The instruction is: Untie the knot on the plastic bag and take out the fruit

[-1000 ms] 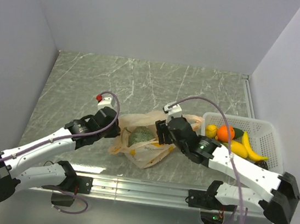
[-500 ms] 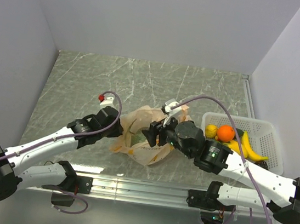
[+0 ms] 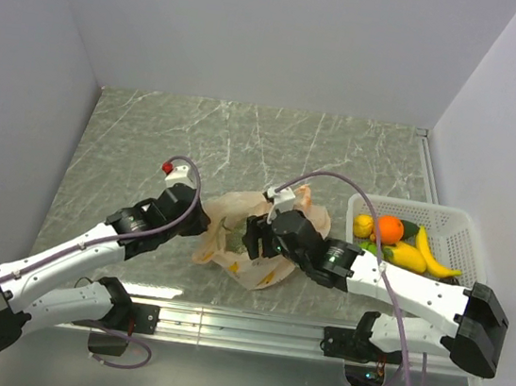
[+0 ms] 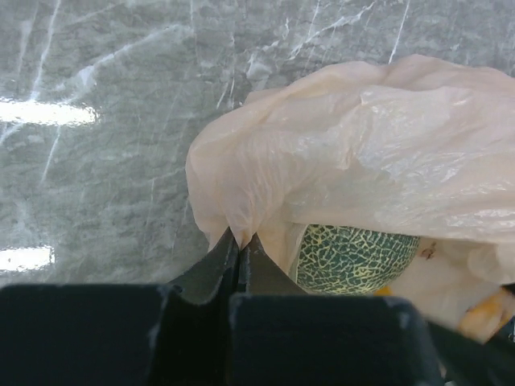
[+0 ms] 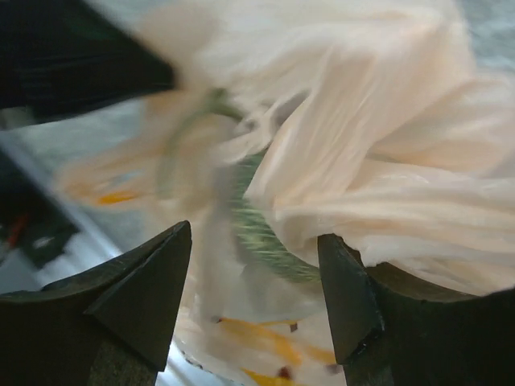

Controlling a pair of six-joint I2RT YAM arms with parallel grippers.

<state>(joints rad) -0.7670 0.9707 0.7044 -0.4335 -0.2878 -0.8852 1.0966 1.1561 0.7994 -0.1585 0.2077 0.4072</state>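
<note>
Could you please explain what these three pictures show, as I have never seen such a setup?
These are two robot arms bolted to a grey marbled table, each ending in a two-finger gripper. The wide picture looks down from above and behind them; the other two come from a camera on each wrist. The left gripper is shut, pinching an edge of the pale orange plastic bag, in which a netted melon shows. The right gripper is open at the bag, holding nothing. On the right, a white basket holds an orange, a lemon and a banana.
</note>
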